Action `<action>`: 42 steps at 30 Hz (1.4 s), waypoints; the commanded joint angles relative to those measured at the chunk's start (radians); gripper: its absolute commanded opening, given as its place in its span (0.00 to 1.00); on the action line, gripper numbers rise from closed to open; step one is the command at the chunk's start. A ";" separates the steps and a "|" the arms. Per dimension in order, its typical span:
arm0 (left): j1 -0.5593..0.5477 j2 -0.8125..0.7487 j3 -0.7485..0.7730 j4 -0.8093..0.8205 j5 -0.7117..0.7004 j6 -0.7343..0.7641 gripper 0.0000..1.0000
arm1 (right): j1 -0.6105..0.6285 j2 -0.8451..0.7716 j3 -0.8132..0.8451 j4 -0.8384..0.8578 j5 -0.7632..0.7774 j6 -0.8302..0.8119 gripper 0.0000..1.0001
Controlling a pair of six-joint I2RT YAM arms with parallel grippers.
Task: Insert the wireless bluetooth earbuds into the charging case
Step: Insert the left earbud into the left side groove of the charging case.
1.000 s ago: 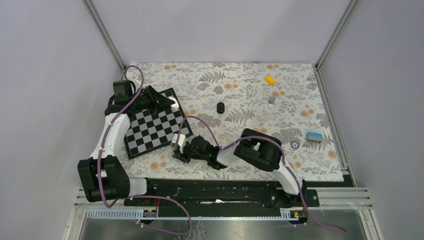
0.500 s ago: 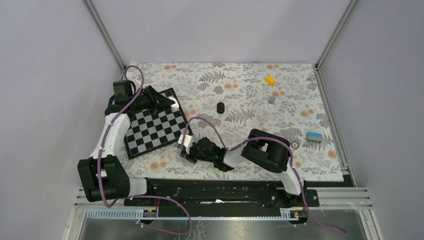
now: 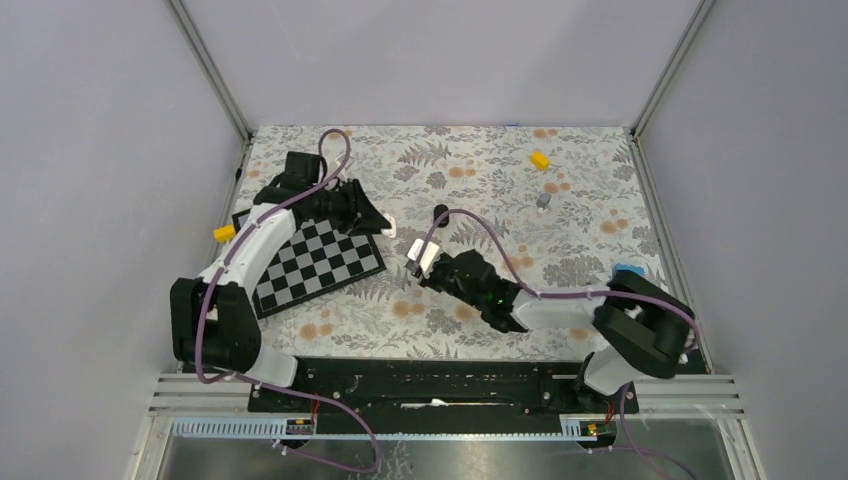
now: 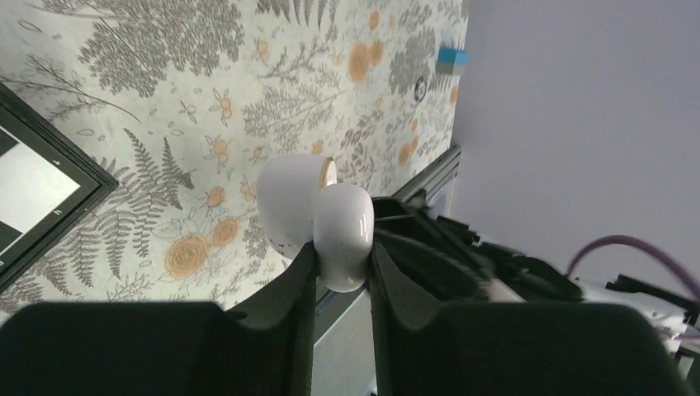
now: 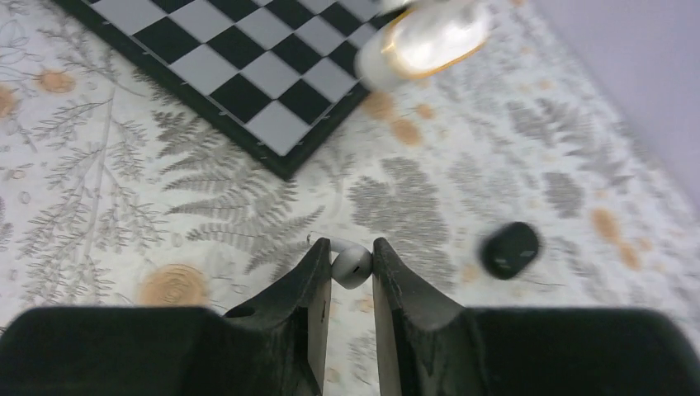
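My left gripper [image 3: 385,226] is shut on the white charging case [image 3: 390,227], held just off the right corner of the chessboard. In the left wrist view the case [image 4: 340,233] sits between my fingers with its lid [image 4: 289,206] open. My right gripper [image 3: 421,258] is shut on a white earbud [image 5: 351,264], held above the floral mat a little right of and nearer than the case. The right wrist view shows the open case [image 5: 425,41] ahead at the top, with its gold-rimmed inside facing the camera. No second earbud shows.
A chessboard [image 3: 310,262] lies at the left. A small black oval object [image 3: 440,213] lies just beyond the right gripper, also in the right wrist view [image 5: 510,249]. Yellow block [image 3: 539,159], small grey piece [image 3: 543,201], blue block [image 3: 628,268] and a yellow piece [image 3: 224,233] lie around.
My left gripper has carried the case right, off the chessboard's far corner. My right gripper has carried the earbud right and farther from the near edge, closer to the case.
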 commanded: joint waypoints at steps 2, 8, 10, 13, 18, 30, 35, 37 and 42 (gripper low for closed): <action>-0.085 0.075 0.105 -0.090 0.017 0.136 0.00 | -0.028 -0.209 -0.046 -0.162 0.097 -0.191 0.10; -0.142 0.125 0.106 -0.063 0.083 0.162 0.00 | -0.052 -0.366 -0.078 -0.260 0.121 -0.256 0.10; -0.163 0.143 0.109 -0.051 0.150 0.190 0.00 | -0.060 -0.398 -0.082 -0.275 0.126 -0.252 0.10; -0.199 0.172 0.141 -0.051 0.164 0.192 0.00 | -0.076 -0.446 -0.089 -0.293 0.111 -0.229 0.09; -0.216 0.225 0.147 0.005 0.215 0.108 0.00 | -0.089 -0.481 -0.114 -0.296 0.150 -0.229 0.09; -0.233 0.251 0.138 0.004 0.183 0.106 0.00 | -0.096 -0.442 -0.103 -0.314 0.222 -0.259 0.09; -0.219 0.241 0.115 -0.020 0.082 0.107 0.00 | -0.097 -0.376 -0.098 -0.374 0.216 -0.132 0.09; -0.210 0.228 0.102 -0.029 0.028 0.107 0.00 | -0.106 -0.356 -0.094 -0.411 0.177 -0.068 0.09; -0.178 0.197 0.073 -0.029 -0.061 0.108 0.00 | -0.115 -0.290 -0.096 -0.441 0.157 0.021 0.09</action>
